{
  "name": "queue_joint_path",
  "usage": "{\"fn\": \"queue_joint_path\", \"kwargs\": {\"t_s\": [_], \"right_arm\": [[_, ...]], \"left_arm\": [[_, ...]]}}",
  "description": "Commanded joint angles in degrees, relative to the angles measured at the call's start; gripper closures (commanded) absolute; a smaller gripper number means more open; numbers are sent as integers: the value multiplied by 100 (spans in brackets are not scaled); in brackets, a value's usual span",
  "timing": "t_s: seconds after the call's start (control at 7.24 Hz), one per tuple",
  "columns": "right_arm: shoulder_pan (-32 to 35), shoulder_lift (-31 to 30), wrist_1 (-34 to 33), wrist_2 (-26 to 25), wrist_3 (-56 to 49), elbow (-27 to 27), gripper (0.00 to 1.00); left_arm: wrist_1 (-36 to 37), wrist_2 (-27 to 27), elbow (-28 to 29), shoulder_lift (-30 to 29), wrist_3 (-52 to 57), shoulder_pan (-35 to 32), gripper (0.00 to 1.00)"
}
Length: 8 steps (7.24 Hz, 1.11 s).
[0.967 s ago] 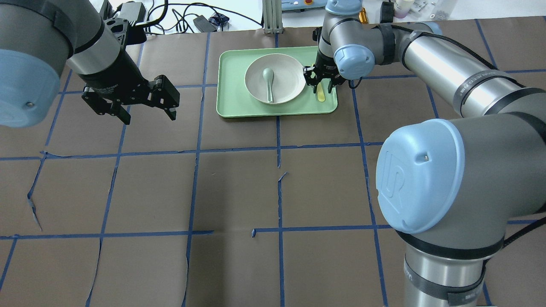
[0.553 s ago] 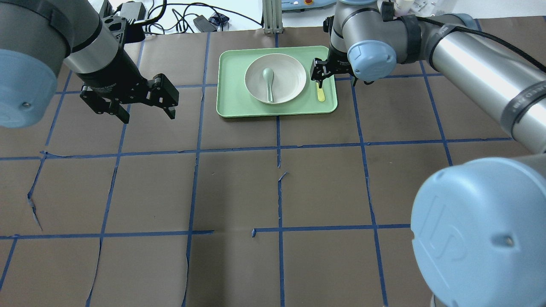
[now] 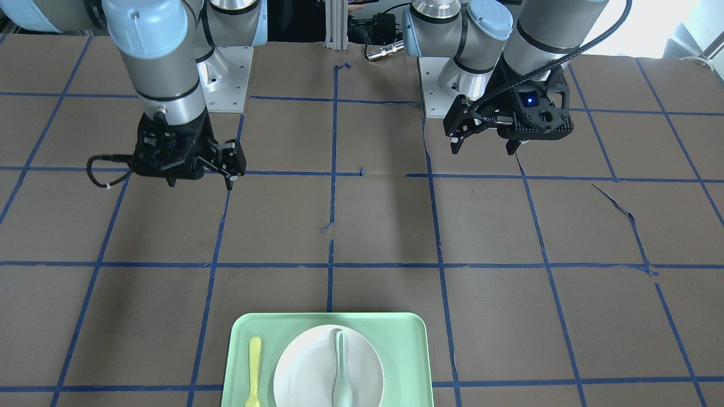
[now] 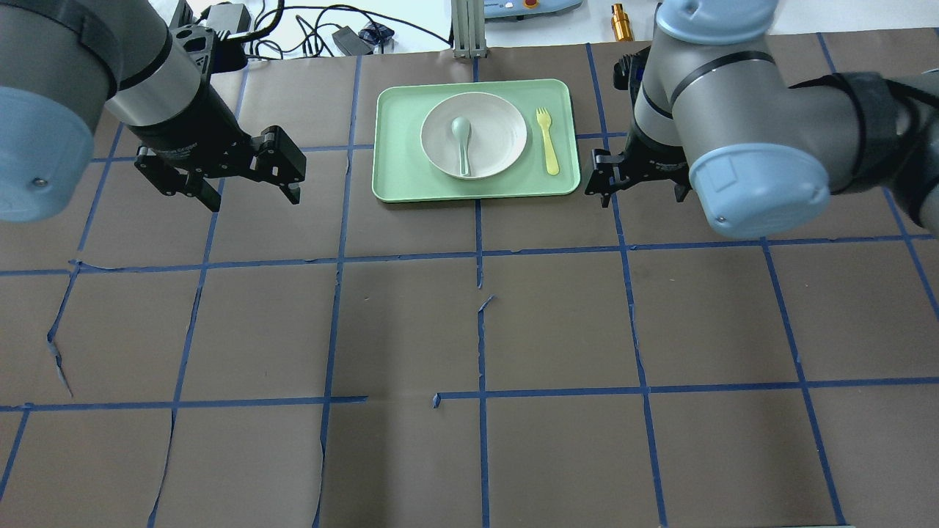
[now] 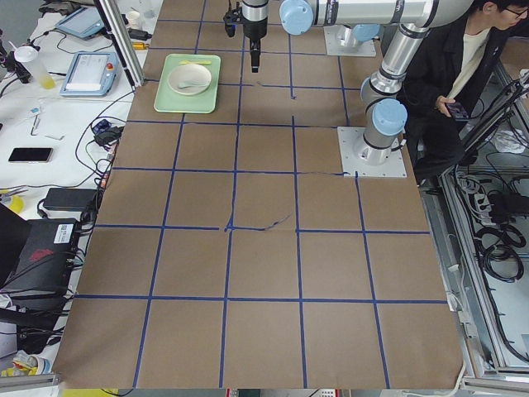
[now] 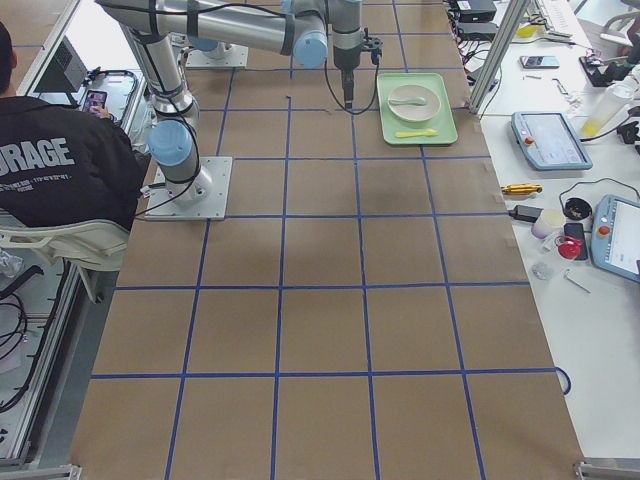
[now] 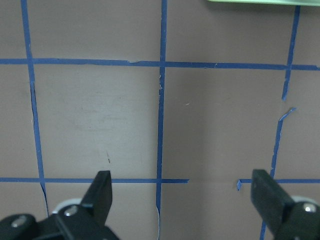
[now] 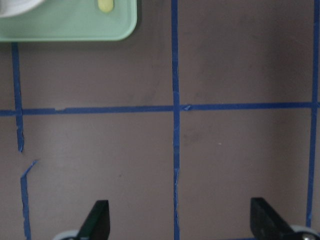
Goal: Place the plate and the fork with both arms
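Note:
The off-white plate (image 4: 493, 128) lies on the mint-green tray (image 4: 396, 183) at the far middle of the table, with a grey-green spoon (image 4: 462, 143) in it. The yellow fork (image 4: 546, 139) lies on the tray just right of the plate, tines pointing away from me. My right gripper (image 4: 640, 194) is open and empty above the brown paper, just right of the tray. Its wrist view shows the tray corner (image 8: 70, 25) and the fork's handle end (image 8: 105, 5). My left gripper (image 4: 253, 194) is open and empty, left of the tray. The plate (image 3: 308, 367) and fork (image 3: 254, 370) also show in the front view.
The table is covered in brown paper with a blue tape grid (image 4: 480, 253). Cables and small devices (image 4: 345, 37) lie beyond the far edge. In the front view the left gripper (image 3: 483, 148) and the right gripper (image 3: 201, 182) hang near the robot bases.
My right gripper has moved off the tray from over the fork, to the right and nearer to me. The fork now lies uncovered on the tray. The left arm has barely moved.

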Motion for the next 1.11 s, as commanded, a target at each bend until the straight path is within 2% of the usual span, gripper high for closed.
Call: {"fn": "queue_joint_path", "kwargs": {"t_s": [0.0, 0.14, 0.41, 0.97], "right_arm": [[0, -517, 1566, 58, -5, -542, 0], [-17, -404, 1616, 233, 4, -956, 0], [-17, -61, 1275, 524, 57, -943, 0], [-9, -78, 1248, 437, 48, -943, 0]], "left_arm": [[0, 7, 0, 1, 0, 0, 0], [0, -2, 0, 1, 9, 0, 0], [0, -2, 18, -7, 0, 0, 0], [0, -2, 9, 1, 9, 0, 0]]}}
